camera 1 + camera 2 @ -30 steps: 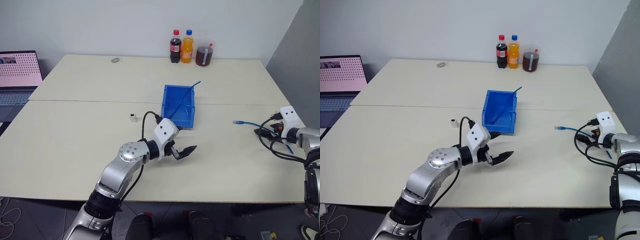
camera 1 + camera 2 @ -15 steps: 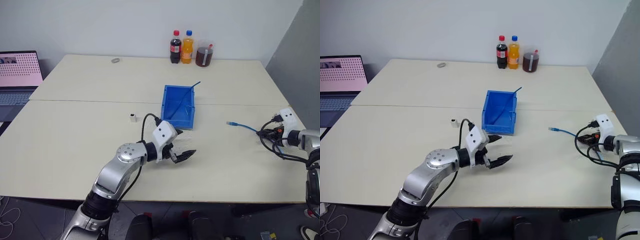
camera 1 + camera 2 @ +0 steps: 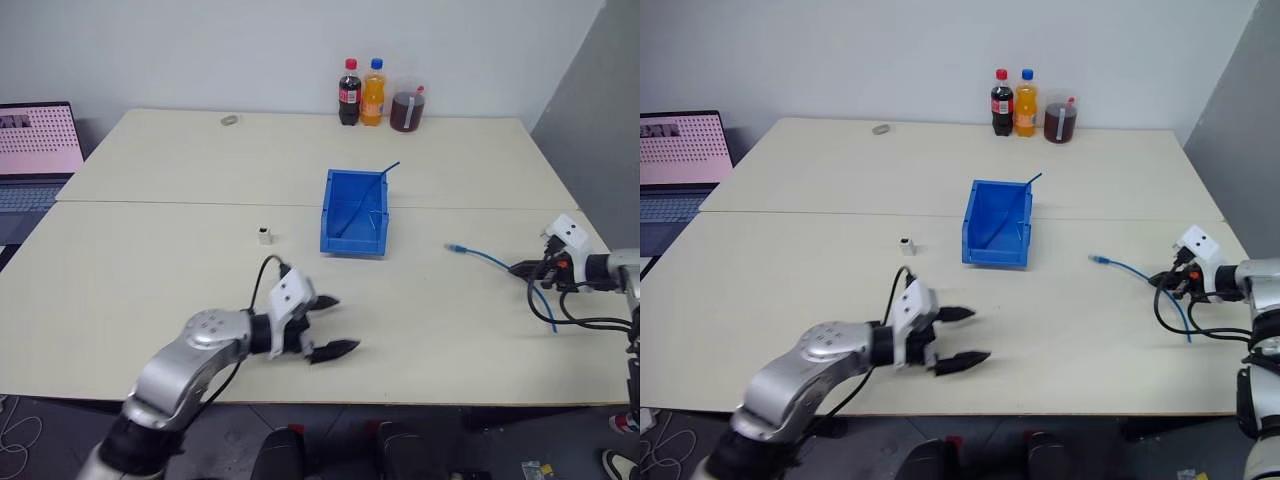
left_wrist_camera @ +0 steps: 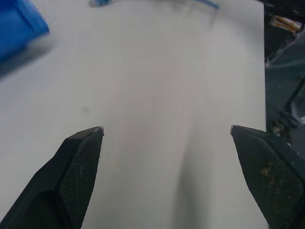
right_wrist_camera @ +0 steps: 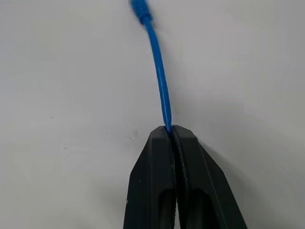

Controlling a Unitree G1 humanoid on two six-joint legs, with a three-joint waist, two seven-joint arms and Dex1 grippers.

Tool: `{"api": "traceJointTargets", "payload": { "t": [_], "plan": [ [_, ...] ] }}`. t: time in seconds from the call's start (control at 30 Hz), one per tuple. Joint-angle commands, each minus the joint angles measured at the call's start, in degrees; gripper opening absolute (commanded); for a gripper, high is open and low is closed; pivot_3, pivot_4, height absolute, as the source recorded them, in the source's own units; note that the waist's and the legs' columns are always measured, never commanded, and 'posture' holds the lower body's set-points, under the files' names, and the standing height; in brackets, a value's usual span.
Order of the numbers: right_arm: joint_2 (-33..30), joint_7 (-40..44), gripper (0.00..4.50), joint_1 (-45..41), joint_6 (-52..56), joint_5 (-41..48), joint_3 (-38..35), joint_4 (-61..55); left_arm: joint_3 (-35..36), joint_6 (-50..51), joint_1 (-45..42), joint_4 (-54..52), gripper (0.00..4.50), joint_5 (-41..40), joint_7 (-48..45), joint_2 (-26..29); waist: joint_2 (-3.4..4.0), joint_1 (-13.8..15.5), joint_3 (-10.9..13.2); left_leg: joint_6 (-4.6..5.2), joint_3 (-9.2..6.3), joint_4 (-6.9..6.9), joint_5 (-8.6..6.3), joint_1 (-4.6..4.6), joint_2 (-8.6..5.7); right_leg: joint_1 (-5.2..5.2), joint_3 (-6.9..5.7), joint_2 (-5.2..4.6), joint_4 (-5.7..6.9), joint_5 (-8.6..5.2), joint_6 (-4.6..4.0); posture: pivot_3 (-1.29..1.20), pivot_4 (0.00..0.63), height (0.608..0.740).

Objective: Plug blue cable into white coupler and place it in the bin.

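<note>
Right wrist view: the right gripper (image 5: 170,131) is seen with its two black fingers pressed together on the blue cable (image 5: 159,78), which runs straight out from the fingertips to a small plug lying over the pale table (image 5: 71,95). From the head views, this gripper (image 3: 522,268) is held near the table's right edge, and the cable (image 3: 480,256) is stretched from it toward the middle of the table, with the rest of its length a short tail curving toward the table's front, by the right edge. The left gripper (image 3: 329,325) is held near the front edge, its fingers spread wide and nothing between them (bare tabletop is seen between the two pads in the left wrist view). The white coupler (image 3: 264,235) stands alone on the table, left of the bin (image 3: 354,214) and well apart from both grippers. The bin sits near the table's centre, with a darker blue thin cable (image 3: 385,172) leaning out over its far right corner. Three drink containers (image 3: 378,96) are lined up at the far edge.
</note>
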Motion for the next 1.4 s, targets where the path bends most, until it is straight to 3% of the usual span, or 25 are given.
{"api": "traceJointTargets", "payload": {
  "t": [0.03,0.13,0.3,0.53,0.8,0.83,1.07,1.27,1.4],
  "plan": [
    [-2.1,3.8,0.03,8.2,4.5,5.6,-1.6,-22.3,7.0,-3.8,5.3,-1.0,4.50,-1.9,-2.0,2.5,0.01,0.2,0.0,0.00,-0.03,-0.03,0.00,-0.01,0.00,0.00,-0.06,-0.02,0.01,-0.03,-0.04,0.00,0.150,0.740],
    [-0.9,2.1,0.03,13.7,9.3,8.6,-1.7,-36.9,11.5,-6.9,7.4,2.5,4.50,-1.3,-1.2,2.5,0.07,0.4,0.0,-0.01,-0.14,-0.02,-0.01,0.00,0.06,0.01,-0.18,-0.02,0.06,-0.10,-0.13,0.00,0.150,0.740],
    [9.3,-4.4,0.03,14.4,11.1,7.4,6.0,-49.4,17.1,-10.0,6.0,9.3,4.50,-1.5,-0.6,2.4,-0.02,0.0,0.0,0.00,-0.17,0.01,0.00,0.05,0.12,0.00,-0.21,0.03,0.09,-0.18,0.11,0.00,0.150,0.740],
    [22.6,-11.9,0.03,5.9,6.5,0.8,15.8,-40.4,18.8,-11.9,6.9,11.2,4.50,-0.7,-1.6,3.7,-0.08,0.3,0.1,-0.01,-0.03,0.02,0.00,-0.23,0.07,-0.31,-0.16,-0.02,0.08,0.04,-0.07,0.00,0.150,0.740],
    [26.0,-12.8,0.03,3.2,1.8,-0.5,17.8,-34.2,17.5,-13.3,6.7,12.0,4.50,0.6,-0.6,2.8,-0.11,1.4,0.1,-0.01,-0.09,0.00,0.00,-0.68,0.06,-0.73,-0.27,-0.02,0.11,0.05,-0.12,0.00,0.150,0.740],
    [26.3,-12.8,0.47,3.3,1.6,-0.1,17.6,-34.0,17.2,-13.4,6.5,12.2,4.50,0.8,-0.5,2.7,-0.10,1.4,0.1,-0.01,-0.08,0.00,0.00,-0.69,0.07,-0.74,-0.26,-0.02,0.11,0.05,-0.12,0.00,0.150,0.740],
    [25.3,-11.5,2.02,4.3,2.5,1.1,16.6,-36.9,14.6,-16.2,2.6,17.5,4.50,3.1,-1.6,1.6,-0.10,1.4,0.1,-0.01,-0.11,0.03,0.00,-0.68,0.08,-0.74,-0.29,0.02,0.16,0.05,-0.12,0.00,0.150,0.740],
    [18.8,-4.9,3.43,9.3,17.7,10.4,13.9,-53.2,10.5,-20.7,-2.4,25.0,4.50,6.9,-3.4,1.2,-0.10,1.9,0.1,-0.01,-0.12,0.02,0.00,-0.71,0.07,-0.74,-0.30,0.02,0.18,0.05,-0.12,0.00,0.150,0.740],
    [16.0,-6.7,4.46,13.4,24.8,15.1,10.9,-62.7,7.3,-25.1,-6.7,31.3,4.50,10.0,-5.3,0.1,-0.11,2.0,0.1,-0.01,-0.14,0.03,0.00,-0.74,0.06,-0.74,-0.32,0.02,0.16,0.05,-0.12,0.00,0.150,0.740]
  ]
}}
